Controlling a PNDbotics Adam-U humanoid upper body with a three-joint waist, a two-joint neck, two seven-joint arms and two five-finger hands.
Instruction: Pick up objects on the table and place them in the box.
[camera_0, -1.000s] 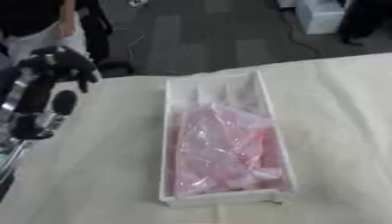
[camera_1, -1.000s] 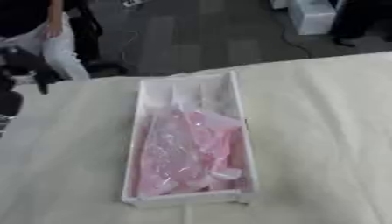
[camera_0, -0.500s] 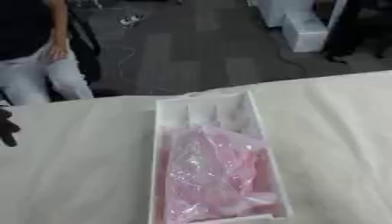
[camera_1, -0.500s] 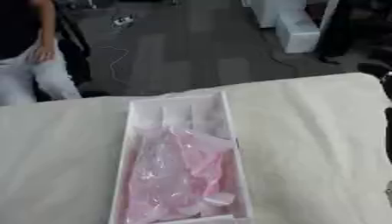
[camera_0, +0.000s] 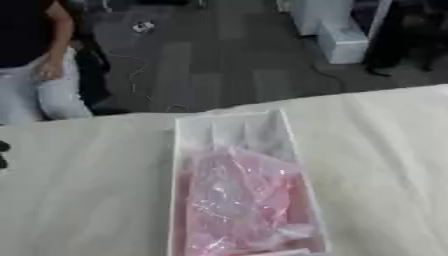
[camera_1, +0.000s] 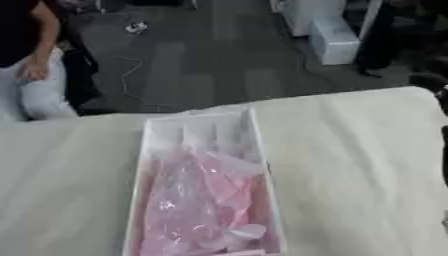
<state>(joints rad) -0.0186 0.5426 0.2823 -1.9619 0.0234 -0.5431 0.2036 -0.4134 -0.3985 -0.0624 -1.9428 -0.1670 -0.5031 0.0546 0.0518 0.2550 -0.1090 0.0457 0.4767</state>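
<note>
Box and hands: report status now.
Left hand barely in view at the left edge, fingers unclear. Right arm only a dark sliver at the right edge. Box on table, holding pink bags. Nothing in the way.

no readable text, labels or numbers, on the box (camera_0: 229, 131) or elsewhere

Both views come from the robot's head, side by side, looking steeply down and forward across the table (camera_0: 87, 200) toward the dark floor beyond. They share the long white box (camera_1: 153, 150), which lies close below and runs away from the camera. It sits nearer centre in the left eye view and further left in the right eye view.
</note>
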